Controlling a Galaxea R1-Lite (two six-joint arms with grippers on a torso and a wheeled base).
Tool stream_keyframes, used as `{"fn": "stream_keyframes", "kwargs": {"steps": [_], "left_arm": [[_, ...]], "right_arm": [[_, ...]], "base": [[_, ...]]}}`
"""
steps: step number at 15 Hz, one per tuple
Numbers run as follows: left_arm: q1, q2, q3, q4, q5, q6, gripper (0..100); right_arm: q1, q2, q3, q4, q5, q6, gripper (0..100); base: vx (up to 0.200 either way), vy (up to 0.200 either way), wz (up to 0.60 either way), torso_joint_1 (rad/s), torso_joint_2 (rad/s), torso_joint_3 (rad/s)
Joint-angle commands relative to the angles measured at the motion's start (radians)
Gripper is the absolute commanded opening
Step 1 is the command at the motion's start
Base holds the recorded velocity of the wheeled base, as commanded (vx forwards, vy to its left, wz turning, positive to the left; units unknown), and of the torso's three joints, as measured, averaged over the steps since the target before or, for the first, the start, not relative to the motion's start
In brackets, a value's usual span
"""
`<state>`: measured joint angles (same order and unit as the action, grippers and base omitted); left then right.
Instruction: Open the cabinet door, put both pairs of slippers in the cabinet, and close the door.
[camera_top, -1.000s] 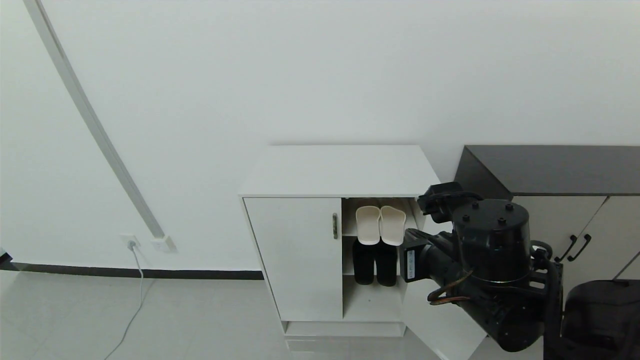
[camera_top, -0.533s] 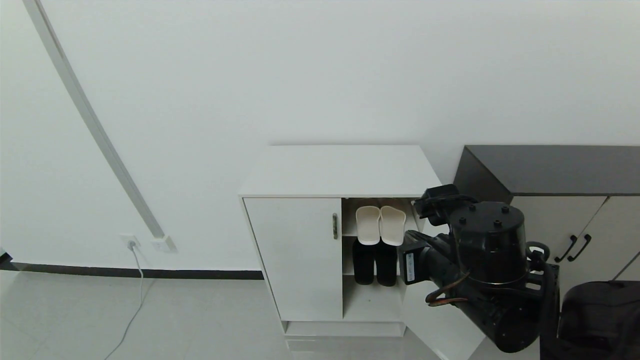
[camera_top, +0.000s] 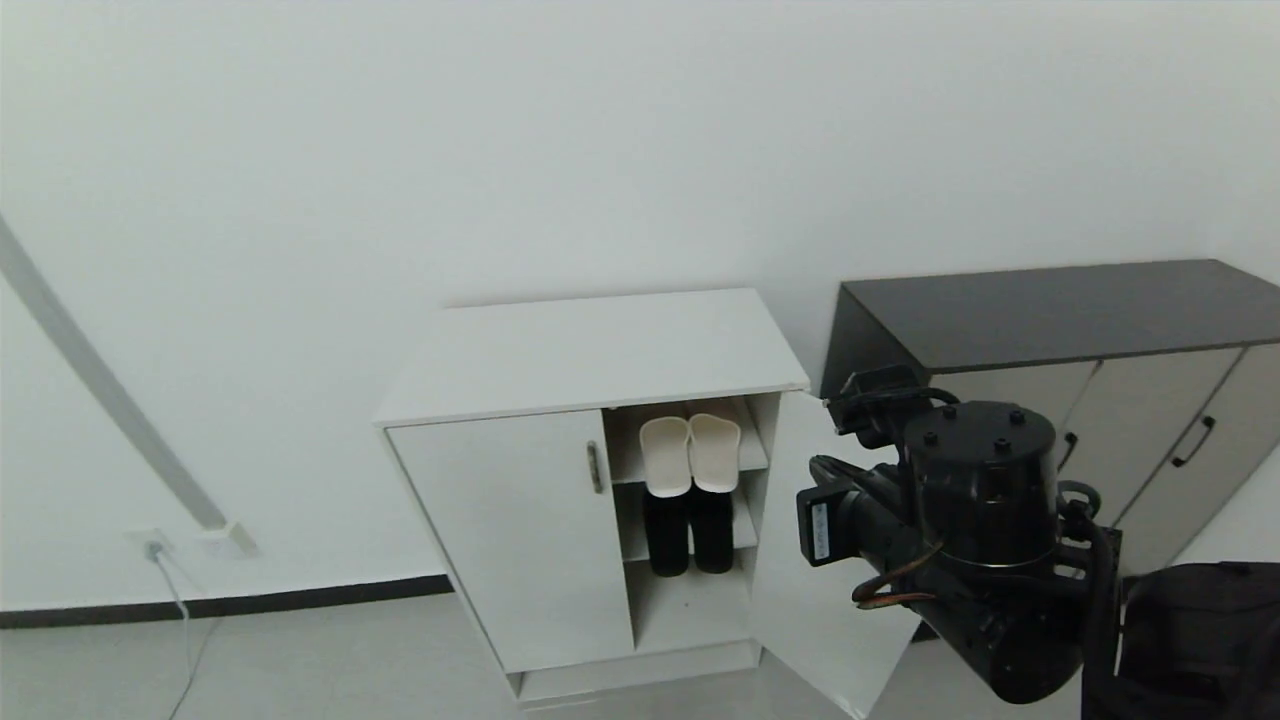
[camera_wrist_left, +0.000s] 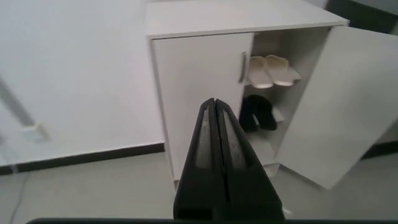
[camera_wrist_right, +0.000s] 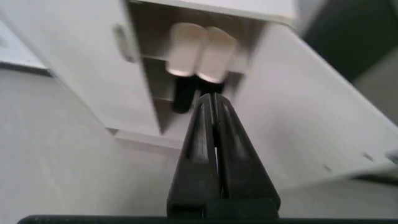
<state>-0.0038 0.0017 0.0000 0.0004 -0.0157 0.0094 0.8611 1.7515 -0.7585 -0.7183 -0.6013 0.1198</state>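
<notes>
Left end effector (camera_wrist_left: 214, 102) and right end effector (camera_wrist_right: 211, 96) each have fingers pressed together, before the cabinet (camera_top: 600, 350); its right door (camera_top: 790, 610) stands open; inside, white slippers (camera_top: 690, 455) lie on the upper shelf; black slippers (camera_top: 688, 540) apparently rest on the shelf below

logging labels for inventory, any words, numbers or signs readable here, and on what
No text here can be read.
White sticker on the right arm: print too small to read.
No print seen on the cabinet, the white slippers, the black slippers or the dark sideboard.
</notes>
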Motion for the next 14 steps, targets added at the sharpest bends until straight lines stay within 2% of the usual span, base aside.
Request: {"fn": "stream_keyframes", "kwargs": {"steps": [1, 2, 11, 14], "left_arm": [[-0.001, 0.000, 0.000, 0.000, 0.000, 0.000, 0], [-0.001, 0.000, 0.000, 0.000, 0.002, 0.000, 0], [-0.001, 0.000, 0.000, 0.000, 0.002, -0.002, 0], [-0.001, 0.000, 0.000, 0.000, 0.002, -0.002, 0]], "right_arm": [[-0.014, -0.001, 0.001, 0.000, 0.000, 0.000, 0], [-0.019, -0.001, 0.001, 0.000, 0.000, 0.000, 0], [-0.060, 0.017, -0.004, -0.003, 0.000, 0.000, 0], [-0.066, 0.031, -0.005, -0.029, 0.000, -0.005, 0]], "base": [[0.000, 0.000, -0.60, -0.002, 0.01, -0.002], [0.000, 0.000, -0.60, -0.017, 0.00, 0.002], [0.000, 0.000, 0.00, 0.000, 0.00, 0.000], [-0.200, 0.000, 0.00, 0.009, 0.01, -0.001]]}}
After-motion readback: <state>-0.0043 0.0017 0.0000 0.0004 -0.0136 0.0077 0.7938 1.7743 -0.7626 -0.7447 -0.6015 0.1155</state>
